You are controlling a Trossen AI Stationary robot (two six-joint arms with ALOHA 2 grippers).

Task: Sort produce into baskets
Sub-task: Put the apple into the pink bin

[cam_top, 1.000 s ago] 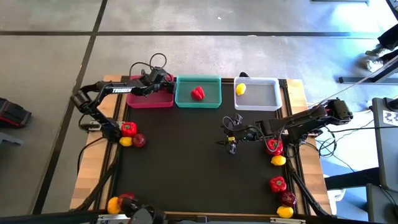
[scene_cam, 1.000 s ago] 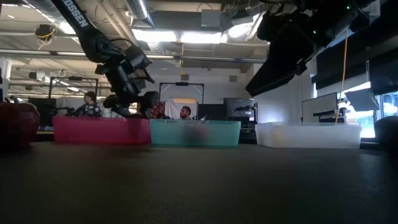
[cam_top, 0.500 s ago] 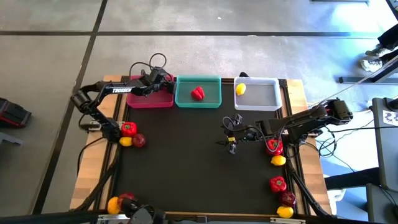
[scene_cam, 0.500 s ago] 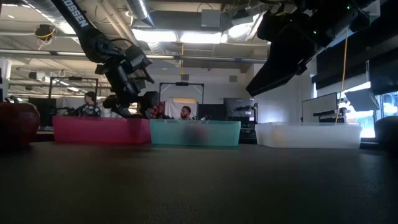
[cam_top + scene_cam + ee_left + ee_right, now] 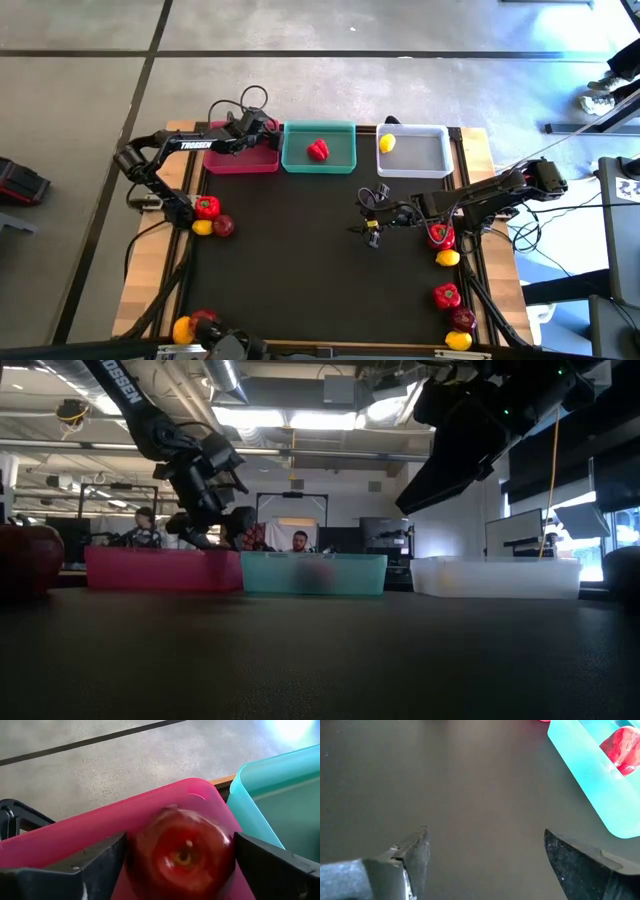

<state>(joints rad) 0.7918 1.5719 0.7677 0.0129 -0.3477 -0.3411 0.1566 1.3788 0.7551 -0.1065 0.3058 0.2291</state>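
Hovering over the pink basket (image 5: 240,158) at the table's far left, the left gripper (image 5: 175,865) has its fingers (image 5: 95,862) spread around a dark red apple (image 5: 182,852); whether the pads touch the blurred fruit cannot be told. The apple sits above the pink floor, beside the teal basket (image 5: 270,795).

The right gripper (image 5: 372,226) hangs above bare mat (image 5: 300,270) near the table's middle, fingers (image 5: 412,857) spread wide with nothing between them.

The teal basket holds one pepper (image 5: 318,150). The white basket (image 5: 420,160) holds one lemon (image 5: 386,143).

Loose produce lies at the mat edges: a pepper, lemon and apple group (image 5: 212,217) on the left, a pair (image 5: 192,325) at the near left, and several pieces (image 5: 448,290) down the right edge.
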